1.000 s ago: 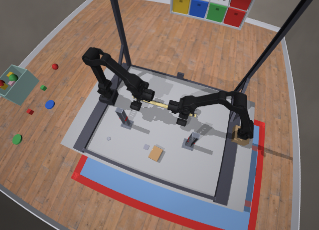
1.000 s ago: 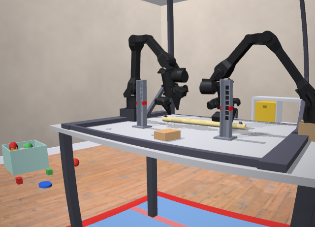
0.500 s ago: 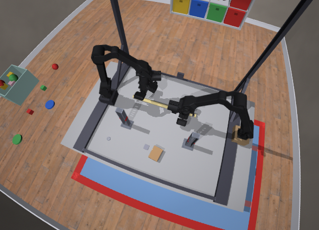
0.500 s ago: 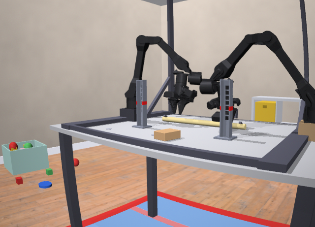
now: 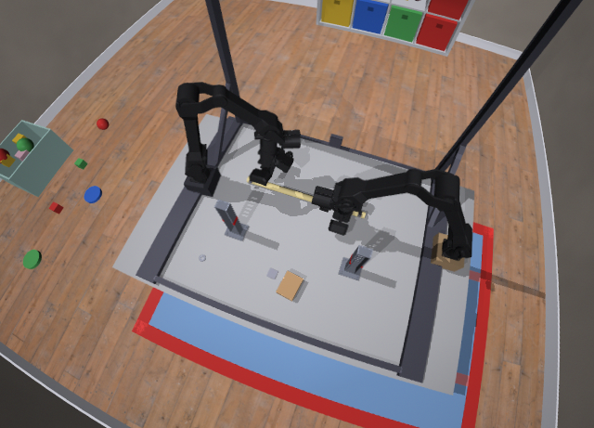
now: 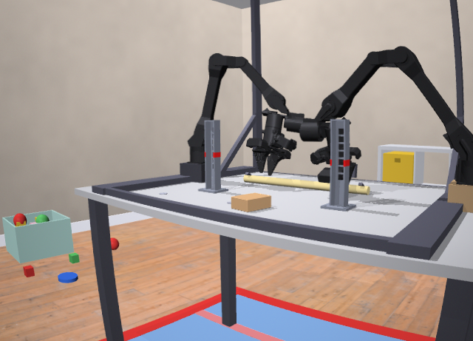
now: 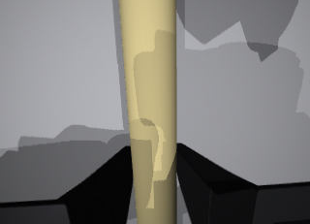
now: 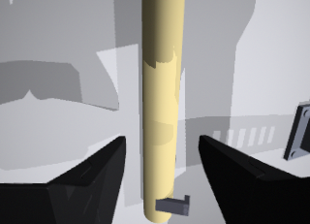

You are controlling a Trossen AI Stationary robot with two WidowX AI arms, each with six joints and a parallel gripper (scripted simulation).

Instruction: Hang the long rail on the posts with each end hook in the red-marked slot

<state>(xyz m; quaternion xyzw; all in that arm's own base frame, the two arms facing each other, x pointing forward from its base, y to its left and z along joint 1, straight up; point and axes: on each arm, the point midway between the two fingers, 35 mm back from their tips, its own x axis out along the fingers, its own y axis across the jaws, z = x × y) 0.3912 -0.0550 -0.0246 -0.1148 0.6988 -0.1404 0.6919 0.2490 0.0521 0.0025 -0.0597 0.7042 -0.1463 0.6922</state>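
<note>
Two slotted posts (image 5: 227,218) (image 6: 212,157) up on the counter (image 5: 191,289) (image 6: 175,200), one tan block (image 5: 290,285) (image 6: 250,202) near them, and beside that block, one small grey square (image 5: 272,273)!

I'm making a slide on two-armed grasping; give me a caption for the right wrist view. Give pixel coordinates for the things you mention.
The right gripper (image 5: 272,172) (image 6: 265,172) (image 8: 163,142) poised open above the long yellow rail (image 5: 288,191) (image 6: 290,183) (image 7: 150,88) (image 8: 160,98), near one end's hook (image 6: 248,174) (image 8: 173,206).

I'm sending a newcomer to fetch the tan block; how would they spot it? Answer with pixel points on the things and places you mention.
On the grey table (image 5: 335,313) (image 6: 183,211), look between the two slotted posts (image 5: 229,219) (image 5: 357,260) (image 6: 212,157) (image 6: 339,165). The flat tan block (image 5: 290,285) (image 6: 250,202) is there, far bigger than the small grey square (image 5: 272,273) beside it.
</note>
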